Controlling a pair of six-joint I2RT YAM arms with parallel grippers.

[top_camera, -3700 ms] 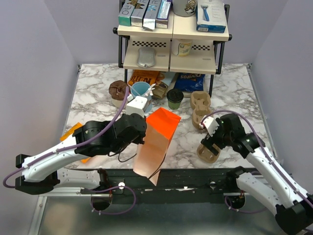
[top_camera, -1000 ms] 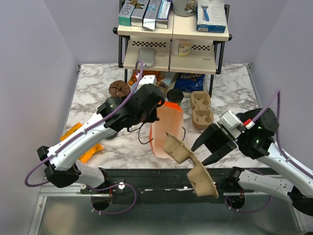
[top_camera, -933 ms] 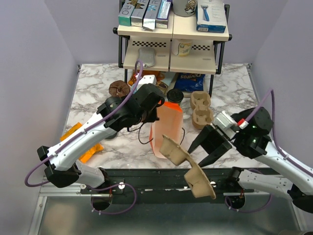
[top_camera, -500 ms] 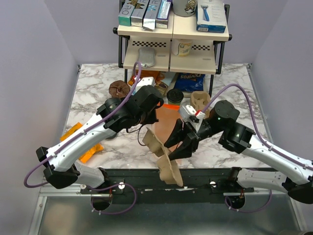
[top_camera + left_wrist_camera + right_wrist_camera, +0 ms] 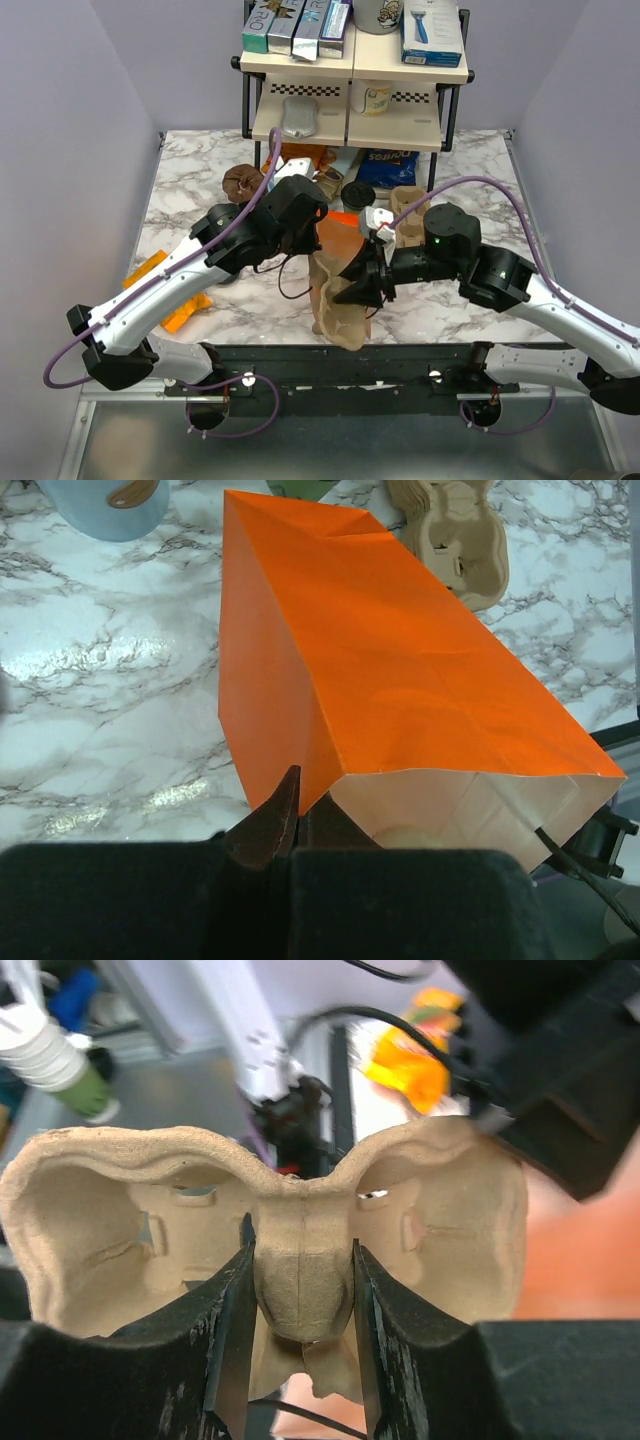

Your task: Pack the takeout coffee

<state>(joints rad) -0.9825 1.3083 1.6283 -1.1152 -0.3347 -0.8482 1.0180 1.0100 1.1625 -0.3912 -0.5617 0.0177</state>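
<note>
The takeout coffee (image 5: 357, 195), olive-green with a black lid, stands on the marble table (image 5: 190, 190) behind the bag, untouched. My left gripper (image 5: 308, 238) is shut on the rim of an orange paper bag (image 5: 400, 670), which hangs tilted above the table with its open mouth toward the near edge. My right gripper (image 5: 300, 1280) is shut on the centre post of a brown pulp cup carrier (image 5: 290, 1210). From above, the carrier (image 5: 335, 300) hangs right at the bag (image 5: 340, 222) mouth, with the right gripper (image 5: 355, 285) beside it.
More pulp carriers (image 5: 410, 212) are stacked behind my right arm, and they also show in the left wrist view as a carrier stack (image 5: 450, 535). A light blue cup (image 5: 100, 500) stands left of the bag. A shelf rack (image 5: 355, 70) and snack bags (image 5: 390, 165) fill the back. An orange packet (image 5: 150, 270) lies at left.
My right arm has swung left from the table's near right corner, carrying the carrier to the bag's mouth. The left arm keeps its hold on the bag, shifting slightly.
</note>
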